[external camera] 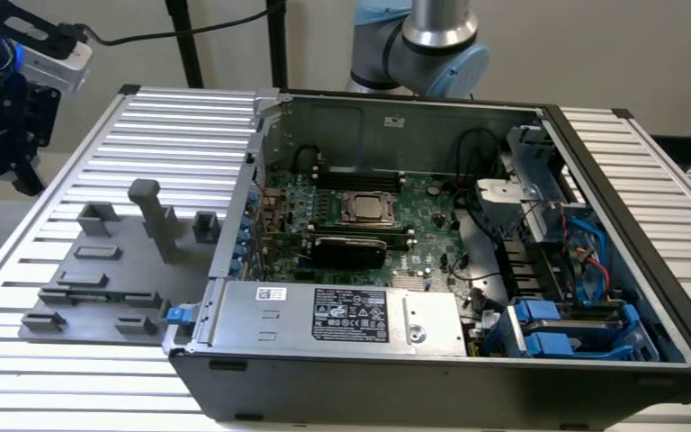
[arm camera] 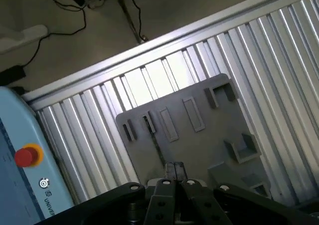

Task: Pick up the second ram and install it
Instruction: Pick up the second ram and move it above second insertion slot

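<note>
An open computer case (external camera: pixel 442 382) of dark sheet metal lies on a tabletop (external camera: pixel 177 126) of ribbed, silvery aluminium slats. Inside it we see the flat green motherboard (external camera: pixel 430 202), a square metal processor socket (external camera: pixel 370 209), a boxy silver power supply (external camera: pixel 334 315) with a printed label, and blue plastic drive caddies (external camera: pixel 561 333). Long narrow memory slots run beside the socket; we cannot tell whether the second ram sits in one of them.

At the exterior view's left lies a matte grey plastic holder plate (external camera: pixel 87 301) with upright blocks and shallow rectangular recesses. Beyond the tabletop edge, the wrist view shows a dull floor (arm camera: pixel 60 35) crossed by black cables, and a pale blue casing with a red button (arm camera: pixel 25 156).

The grey and pale blue arm (external camera: pixel 435 36) rises behind the case. The black hand (arm camera: pixel 175 169) hangs above the holder plate, well apart from the case, its fingers pressed together with nothing visible between them.
</note>
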Controlling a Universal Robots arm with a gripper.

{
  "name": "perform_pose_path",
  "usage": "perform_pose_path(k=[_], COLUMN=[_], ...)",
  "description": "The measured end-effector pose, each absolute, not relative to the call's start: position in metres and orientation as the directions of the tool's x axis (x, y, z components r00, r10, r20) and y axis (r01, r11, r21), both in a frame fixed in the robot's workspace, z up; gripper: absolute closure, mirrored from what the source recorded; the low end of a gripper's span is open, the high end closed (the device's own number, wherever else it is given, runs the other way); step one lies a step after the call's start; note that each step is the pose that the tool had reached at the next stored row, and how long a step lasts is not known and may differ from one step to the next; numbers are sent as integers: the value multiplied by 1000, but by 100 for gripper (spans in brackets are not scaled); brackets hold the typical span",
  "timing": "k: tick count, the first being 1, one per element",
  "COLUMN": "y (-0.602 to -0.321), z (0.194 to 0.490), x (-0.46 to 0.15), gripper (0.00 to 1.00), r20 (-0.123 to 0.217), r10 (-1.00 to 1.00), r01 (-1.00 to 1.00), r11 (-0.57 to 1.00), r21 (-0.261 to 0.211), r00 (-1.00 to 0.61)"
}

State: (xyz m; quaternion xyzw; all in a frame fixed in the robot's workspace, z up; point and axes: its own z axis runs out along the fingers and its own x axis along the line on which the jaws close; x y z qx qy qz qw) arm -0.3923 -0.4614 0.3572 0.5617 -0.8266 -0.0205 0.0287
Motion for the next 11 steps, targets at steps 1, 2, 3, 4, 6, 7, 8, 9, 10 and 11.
perform_pose_path(k=[1, 2, 3, 4, 6, 7, 8, 9, 10, 11], y=[-461, -461, -461, -461, -461, -461, -461, -461, -461, -461], z=[357, 357, 357, 356, 356, 355, 355, 354, 353, 352], x=[-392, -392, -392, -392, -392, -392, -392, -392, -392, -392], gripper=[89, 89, 89, 89, 89, 89, 89, 89, 89, 89], r20=[24, 24, 24, 25, 25, 25, 25, 25, 24, 24], r10=[-936, -943, -949, -954, -964, -969, -973, -977, -981, -984], r01=[-934, -940, -946, -952, -962, -967, -971, -975, -979, -982], r11=[351, 333, 316, 299, 264, 247, 229, 212, 194, 176], r21=[66, 67, 67, 67, 67, 67, 67, 67, 67, 66], r00=[-350, -333, -315, -298, -263, -246, -228, -210, -193, -175])
